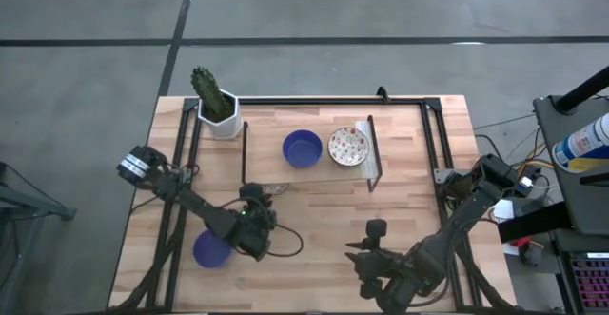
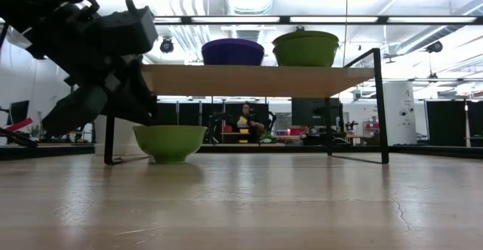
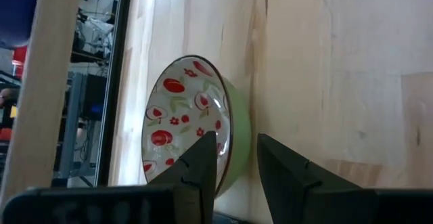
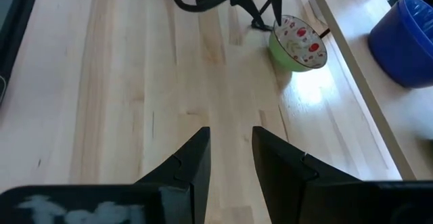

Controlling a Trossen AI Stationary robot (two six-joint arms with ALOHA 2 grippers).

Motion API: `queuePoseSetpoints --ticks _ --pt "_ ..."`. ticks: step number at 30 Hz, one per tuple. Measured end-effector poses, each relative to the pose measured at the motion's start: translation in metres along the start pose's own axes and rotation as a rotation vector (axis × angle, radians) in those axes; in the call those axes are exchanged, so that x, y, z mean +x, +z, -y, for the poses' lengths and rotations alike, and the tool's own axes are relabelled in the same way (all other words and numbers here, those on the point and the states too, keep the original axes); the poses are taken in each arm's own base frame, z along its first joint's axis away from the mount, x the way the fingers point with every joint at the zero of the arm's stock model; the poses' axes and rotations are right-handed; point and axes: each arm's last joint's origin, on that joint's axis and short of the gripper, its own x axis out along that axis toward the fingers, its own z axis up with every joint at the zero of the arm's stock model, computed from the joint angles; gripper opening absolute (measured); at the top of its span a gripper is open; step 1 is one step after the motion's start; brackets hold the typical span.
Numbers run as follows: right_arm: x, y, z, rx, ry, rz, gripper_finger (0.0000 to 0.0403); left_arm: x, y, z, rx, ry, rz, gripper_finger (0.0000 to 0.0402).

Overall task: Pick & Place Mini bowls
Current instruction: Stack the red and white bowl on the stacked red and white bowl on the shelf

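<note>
So the left gripper (image 3: 235,163) had its fingers spread a little, straddling the rim of a floral green-sided mini bowl (image 3: 193,119) sitting on the table under the wooden shelf (image 1: 309,167). Looked lined up for a rim pinch. Two more bowls, a blue one (image 1: 302,148) and a floral one (image 1: 348,146), sat on top. The right gripper (image 4: 229,158) waited, fingers parted, over open table (image 4: 122,82) with room to move.
</note>
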Motion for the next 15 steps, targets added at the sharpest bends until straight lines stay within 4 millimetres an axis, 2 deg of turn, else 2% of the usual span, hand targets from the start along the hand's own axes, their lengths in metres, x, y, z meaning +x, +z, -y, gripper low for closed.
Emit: queuePoseSetpoints --ticks 12,15 --pt "-0.0004 0.0012 -0.0013 0.009 0.009 0.011 0.0105 0.0056 0.0026 -0.0029 -0.011 0.002 -0.004 0.0103" --pt "-0.0004 0.0014 -0.0015 0.010 0.010 0.013 0.0105 0.0090 0.0038 0.0013 -0.020 0.003 0.003 0.0103"
